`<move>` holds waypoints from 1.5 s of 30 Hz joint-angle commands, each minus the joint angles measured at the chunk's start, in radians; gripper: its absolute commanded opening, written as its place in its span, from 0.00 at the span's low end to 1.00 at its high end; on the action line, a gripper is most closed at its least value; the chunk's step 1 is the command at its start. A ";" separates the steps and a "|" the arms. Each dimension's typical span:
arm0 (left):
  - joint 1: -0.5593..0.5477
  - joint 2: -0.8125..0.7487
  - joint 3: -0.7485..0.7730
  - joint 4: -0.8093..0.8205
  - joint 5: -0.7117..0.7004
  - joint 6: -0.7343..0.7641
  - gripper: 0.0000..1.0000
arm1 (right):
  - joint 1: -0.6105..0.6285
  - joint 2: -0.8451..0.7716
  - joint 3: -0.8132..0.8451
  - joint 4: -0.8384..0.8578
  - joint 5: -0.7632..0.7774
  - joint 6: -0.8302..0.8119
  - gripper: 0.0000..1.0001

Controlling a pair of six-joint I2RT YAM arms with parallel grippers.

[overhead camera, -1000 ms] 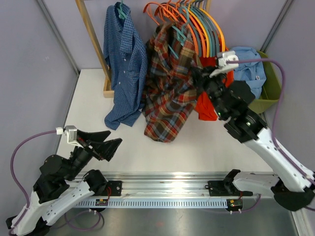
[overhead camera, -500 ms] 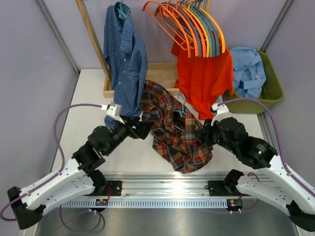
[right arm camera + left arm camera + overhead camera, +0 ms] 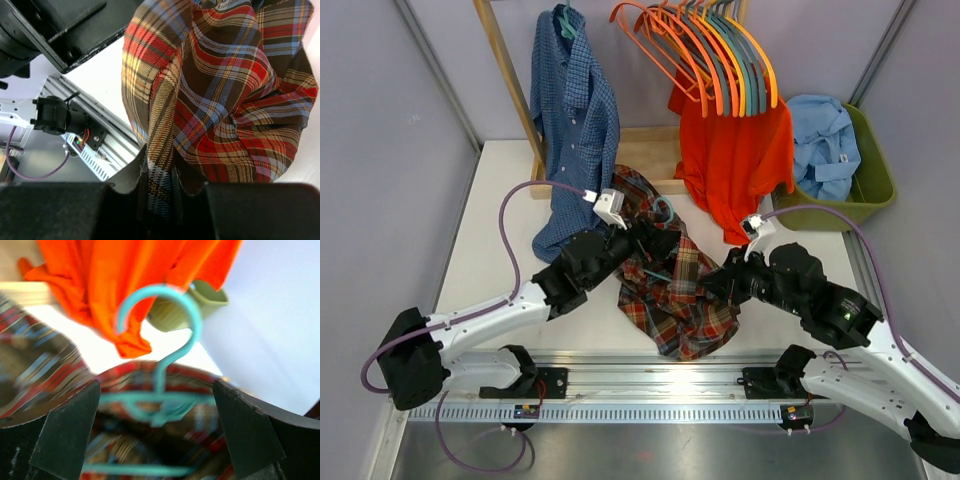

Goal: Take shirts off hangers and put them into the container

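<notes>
1: One shirt, the light blue shirt (image 3: 823, 150), lies in the basket (image 3: 878, 165). Two more hang at the rail: the checked shirt (image 3: 575, 120) and the orange shirt (image 3: 730, 170).
2: Plaid shirt (image 3: 685, 300)?
1: Held up over the bench (image 3: 500, 220), teal hanger (image 3: 165, 355) still inside. Right claw (image 3: 159, 176) is clamped on its cloth. Left claw (image 3: 157, 405) is spread wide astride the hook. Half a second earlier it stood short of the hanger.

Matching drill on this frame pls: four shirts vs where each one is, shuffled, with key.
1 plaid shirt
2 light blue shirt
3 orange-red shirt
4 dark blue check shirt

A in the green basket
B hanging beside the wooden post
C pinched in the right hand
D hanging under the hanger bunch

Pairs: 1-C, 2-A, 3-D, 4-B
</notes>
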 commanded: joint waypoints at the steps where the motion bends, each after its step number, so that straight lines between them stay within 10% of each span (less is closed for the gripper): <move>1: -0.015 0.055 0.066 0.218 0.055 -0.009 0.98 | 0.018 -0.004 -0.005 0.116 -0.075 0.037 0.00; 7: -0.016 0.174 0.138 0.252 0.147 -0.035 0.83 | 0.024 0.006 0.009 0.125 -0.075 0.038 0.00; 12: -0.016 0.199 0.143 0.243 0.173 -0.038 0.17 | 0.024 -0.013 0.028 0.110 -0.042 0.024 0.00; 15: -0.018 0.172 0.135 0.208 0.170 -0.038 0.00 | 0.024 -0.030 0.034 0.096 -0.004 0.021 0.00; 21: -0.018 0.106 0.138 0.133 0.112 0.009 0.00 | 0.026 -0.023 0.034 0.092 0.012 0.021 0.00; 26: 0.088 0.061 0.259 -0.021 0.049 0.084 0.00 | 0.024 0.026 0.018 0.089 -0.048 0.017 0.43; 35: 0.293 0.122 0.480 -0.154 0.050 0.146 0.00 | 0.024 0.003 -0.034 0.095 -0.079 0.023 0.57; 40: 0.318 0.080 0.430 -0.200 0.088 0.155 0.00 | 0.024 -0.052 -0.029 0.038 0.016 0.026 0.00; 45: 0.318 -0.048 0.211 -0.285 0.046 0.172 0.00 | 0.024 -0.117 -0.002 -0.036 0.168 0.027 0.00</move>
